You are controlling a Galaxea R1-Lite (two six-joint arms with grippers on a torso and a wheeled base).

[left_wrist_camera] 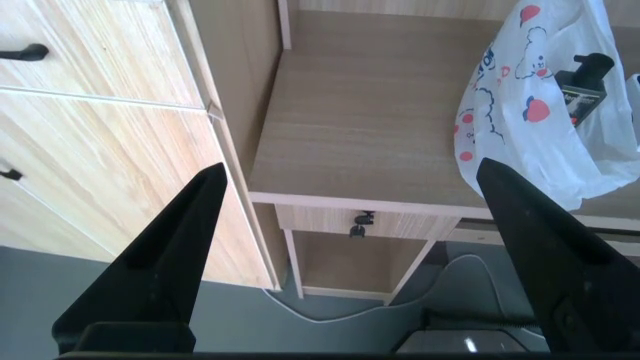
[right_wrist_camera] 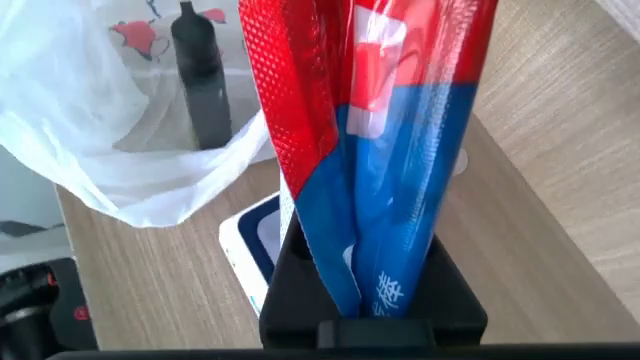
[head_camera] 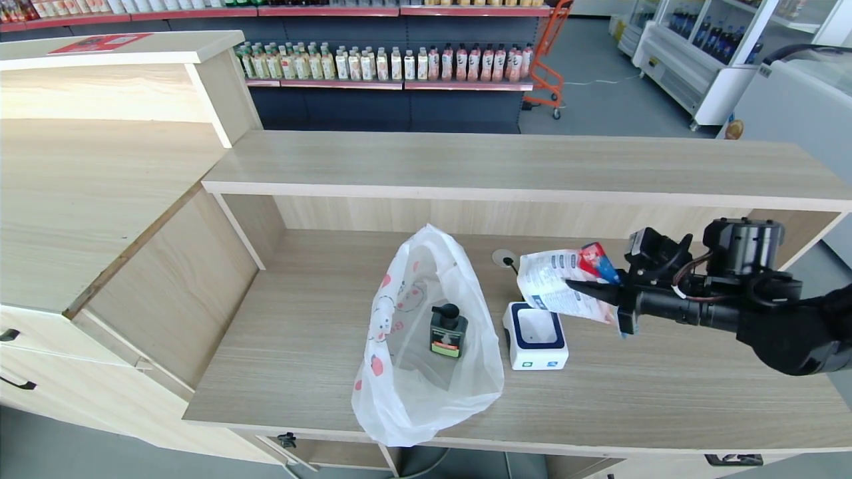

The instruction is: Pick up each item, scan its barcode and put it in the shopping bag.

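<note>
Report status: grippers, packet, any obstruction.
Right gripper shut on packet, over scanner. Left gripper open, off the counter edge. Bottle in bag. Nothing between packet and scanner.

A light wooden counter [head_camera: 319, 359] with a raised ledge [head_camera: 506, 166] along its far side stands on a grey floor [head_camera: 599, 93]. On the left it is joined by a taller counter [head_camera: 100, 193] whose drawers [head_camera: 40, 346] have black handles. Beyond it, dark shelves [head_camera: 393, 106] with red edges carry rows of bottles [head_camera: 386, 64] with an orange cart [head_camera: 550, 60] just beside them, while white glass-fronted fridges [head_camera: 705, 46] and a chest freezer [head_camera: 799, 100] line the right side.
</note>
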